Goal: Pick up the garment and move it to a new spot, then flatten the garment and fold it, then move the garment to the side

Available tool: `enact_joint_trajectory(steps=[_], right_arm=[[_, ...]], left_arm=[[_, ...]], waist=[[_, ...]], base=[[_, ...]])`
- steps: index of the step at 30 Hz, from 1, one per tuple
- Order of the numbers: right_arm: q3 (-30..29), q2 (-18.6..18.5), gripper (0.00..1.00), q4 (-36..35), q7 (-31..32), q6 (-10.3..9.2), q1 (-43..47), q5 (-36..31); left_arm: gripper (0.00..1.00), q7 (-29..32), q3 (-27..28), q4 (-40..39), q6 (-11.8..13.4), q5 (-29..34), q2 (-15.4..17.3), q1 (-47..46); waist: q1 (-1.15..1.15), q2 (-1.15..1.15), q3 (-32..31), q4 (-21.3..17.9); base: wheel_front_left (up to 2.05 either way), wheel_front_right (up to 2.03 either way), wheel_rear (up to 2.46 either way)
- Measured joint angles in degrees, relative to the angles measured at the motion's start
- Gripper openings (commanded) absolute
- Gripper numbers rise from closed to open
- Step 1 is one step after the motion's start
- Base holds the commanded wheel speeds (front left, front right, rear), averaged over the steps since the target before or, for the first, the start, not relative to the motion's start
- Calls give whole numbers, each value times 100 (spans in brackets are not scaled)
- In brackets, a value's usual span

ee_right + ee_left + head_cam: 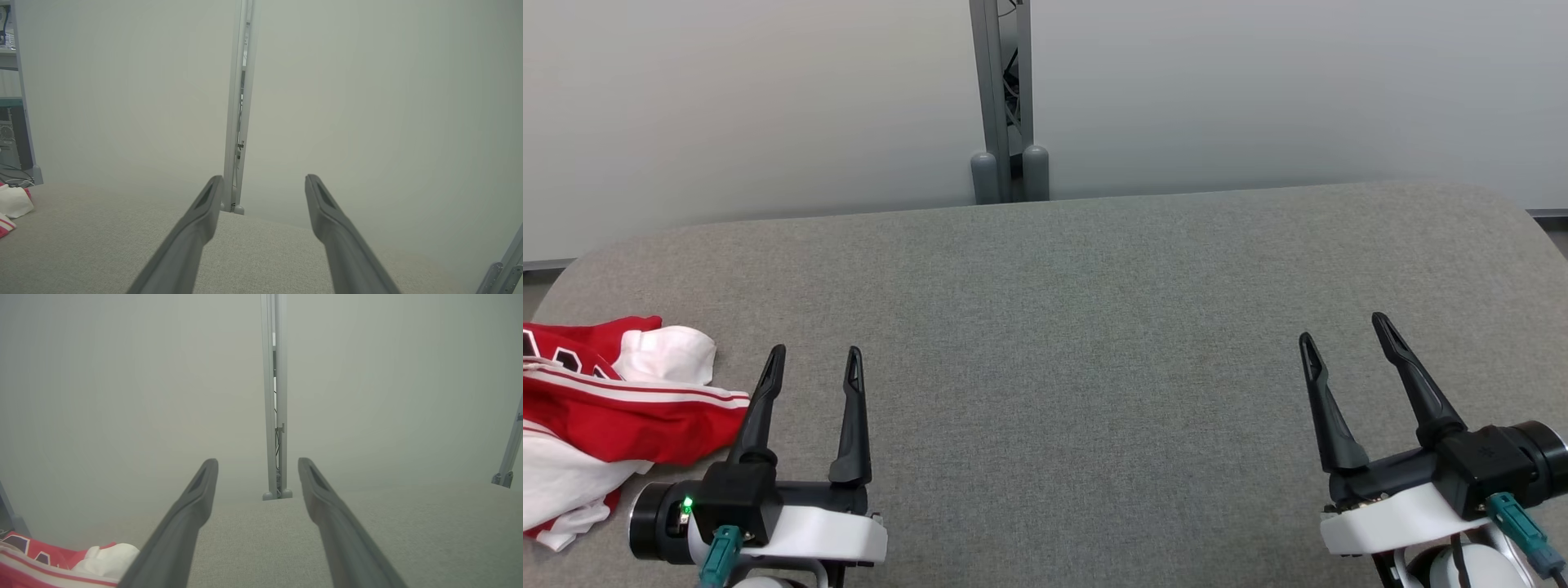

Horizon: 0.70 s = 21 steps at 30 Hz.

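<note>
Left gripper (815, 351), jaws wide, empty, just beside the garment (605, 408); right gripper (1342, 327), likewise, well apart from it. Garment: red-and-white, crumpled, lying on the grey surface (1062, 327). Risk: pinching one loose layer could let the heap slip free.

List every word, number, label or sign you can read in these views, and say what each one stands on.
No text can be read in full.
Red and white garment: dark characters edged in white, crumpled and cut off by the picture's edge; unreadable.
Left gripper, right gripper, grey table: no text to be seen on them.
</note>
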Motion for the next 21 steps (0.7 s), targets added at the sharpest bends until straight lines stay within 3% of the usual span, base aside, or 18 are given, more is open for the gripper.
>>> enact_joint_trajectory(steps=[12, 21], right_arm=[[31, -4, 100, 243, -13, 0, 35, 202], [213, -5, 100, 435, -13, 1, 85, 625]], left_arm=[[100, -3, -19, 136, -13, -20, 0, 2], [100, -7, -71, 208, 1, -92, 1, 7]], waist=[[0, 0, -43, 25], [0, 0, -49, 336]], base=[[0, 0, 0], [0, 0, 0]])
